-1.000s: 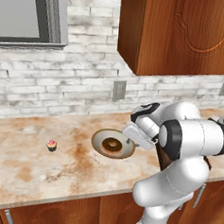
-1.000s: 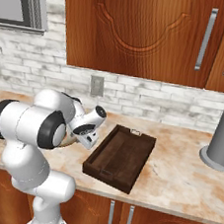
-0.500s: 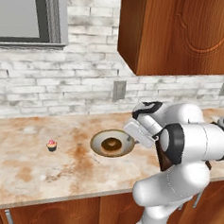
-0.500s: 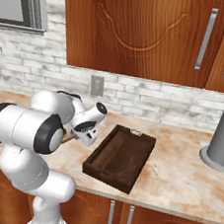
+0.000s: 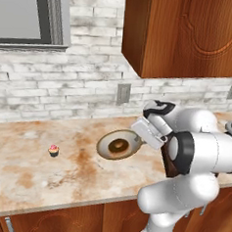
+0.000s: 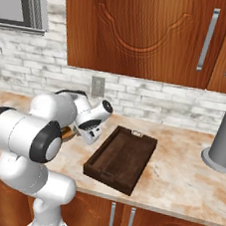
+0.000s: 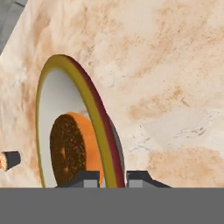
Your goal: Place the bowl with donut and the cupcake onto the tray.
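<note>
Marbled tan desk (image 5: 30,180), dark brown rectangular wooden tray (image 6: 122,158) with long axis running toward the wall, wide shallow tan-rimmed bowl (image 5: 117,144) left of tray, rim pinched by nearly closed tool (image 7: 111,178), brown glazed ring donut (image 5: 119,145) flat inside, tiny pink-frosted cupcake (image 5: 53,150) upright, well left.

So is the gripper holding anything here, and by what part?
Yes: the gripper holds the bowl by its rim, jaws either side of the near edge, with the donut inside.
</note>
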